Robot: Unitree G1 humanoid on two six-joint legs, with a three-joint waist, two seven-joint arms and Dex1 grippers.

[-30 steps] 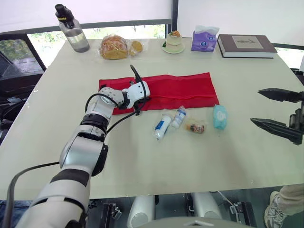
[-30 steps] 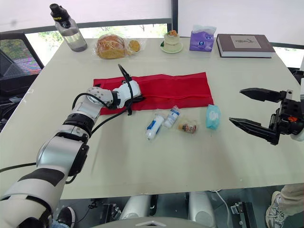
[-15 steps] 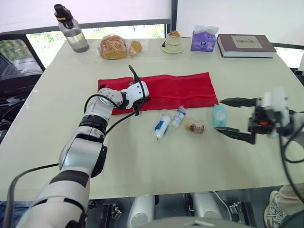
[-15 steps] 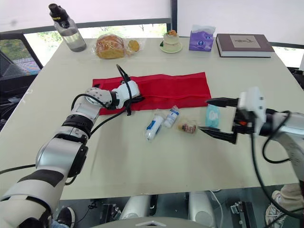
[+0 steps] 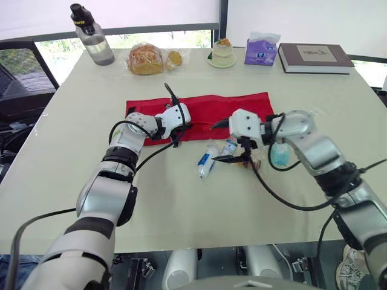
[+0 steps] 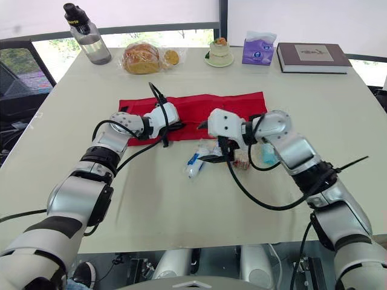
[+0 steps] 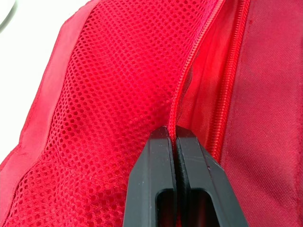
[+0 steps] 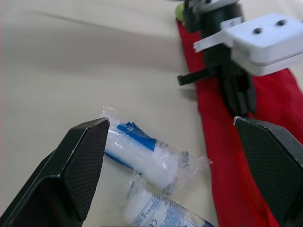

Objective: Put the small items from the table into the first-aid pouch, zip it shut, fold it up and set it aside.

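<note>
Left gripper (image 7: 171, 135) is pinching the red pouch (image 5: 242, 112) by its zipper edge, centre-left; right gripper (image 5: 219, 142) is hovering wide open, empty, over wrapped rolls (image 5: 205, 162), centre.

Both eye views look forward and down from the near side over the whole bench (image 5: 181, 205). Each wrist view sits close to the red pouch (image 7: 94, 85), which all views share.

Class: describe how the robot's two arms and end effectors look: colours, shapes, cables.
The left arm and right arm are rounded silver-grey segments with black joint bands; black cables loop outside both. The left end effector and right end effector each have a white housing and two black tapering fingers.
</note>
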